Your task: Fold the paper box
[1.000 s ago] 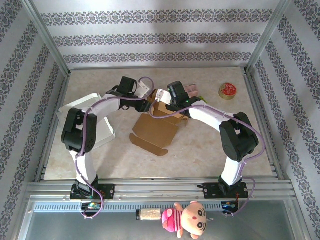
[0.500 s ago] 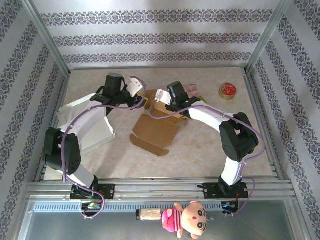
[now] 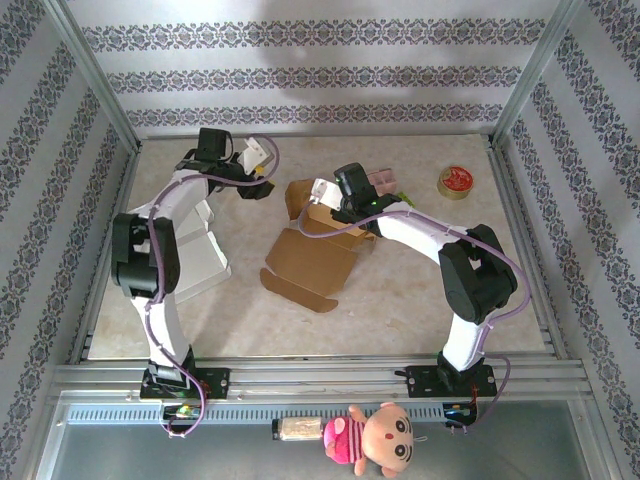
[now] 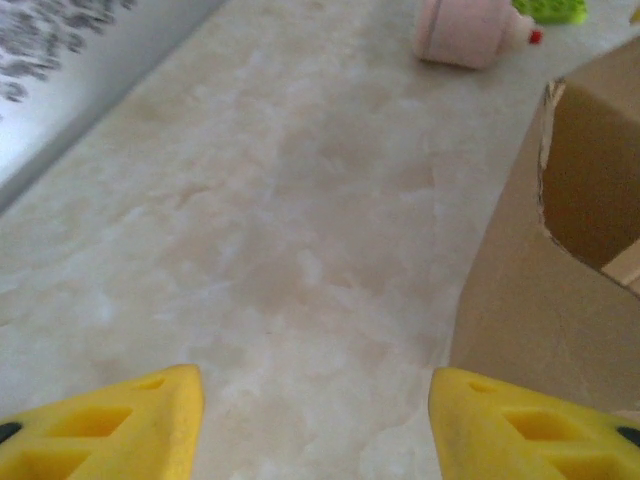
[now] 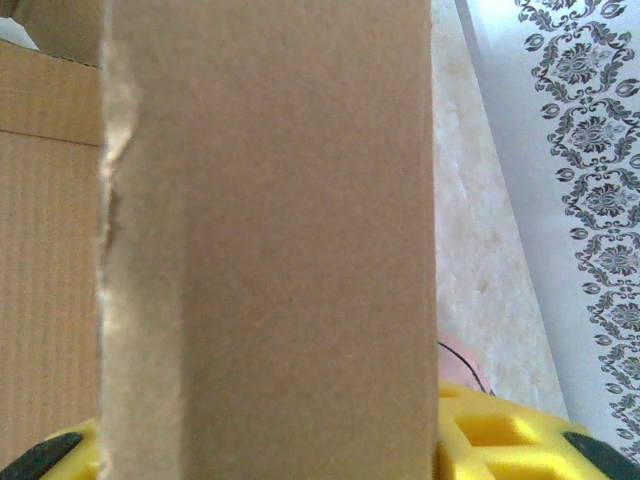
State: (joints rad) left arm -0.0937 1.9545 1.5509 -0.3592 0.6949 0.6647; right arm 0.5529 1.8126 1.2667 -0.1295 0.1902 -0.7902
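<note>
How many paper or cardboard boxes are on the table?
2. The brown cardboard box lies centrally, one flap in the right tool; the white paper box sits at the left side, partly under the left arm.

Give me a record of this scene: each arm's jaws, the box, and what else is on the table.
left gripper: jaws open, nothing between, over bare table beside the cardboard box
right gripper: jaws shut on a raised flap of the box
box state: partly folded, one panel flat on the table
other items: red tape roll far right; white box left
</note>
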